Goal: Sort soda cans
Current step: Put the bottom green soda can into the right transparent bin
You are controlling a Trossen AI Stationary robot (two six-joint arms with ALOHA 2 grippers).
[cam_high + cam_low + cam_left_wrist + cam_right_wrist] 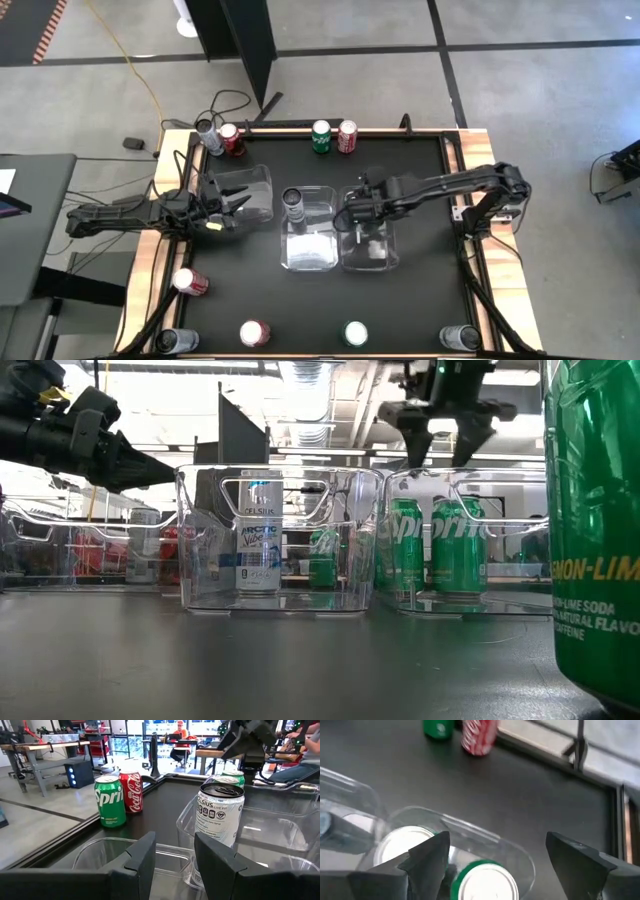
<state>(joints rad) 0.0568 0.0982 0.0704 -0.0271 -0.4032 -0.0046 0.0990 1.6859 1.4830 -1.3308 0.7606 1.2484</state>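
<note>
We read Celsius on the silver can [218, 822], Sprite [110, 800] beside Coca-Cola [131, 791] on our dark bench [165, 812]. Right gripper [495, 857] jaws wide over binned Sprites; left gripper [175, 862] narrow, empty.

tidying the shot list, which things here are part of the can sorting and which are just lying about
Part of the job:
- green cans in the right bin
- silver can in the middle bin
- left bin
- loose red can and green can on the table
- left gripper; right gripper, jaws open above the right bin

Just lying about:
- yellow cable on the floor
- black panel
</note>
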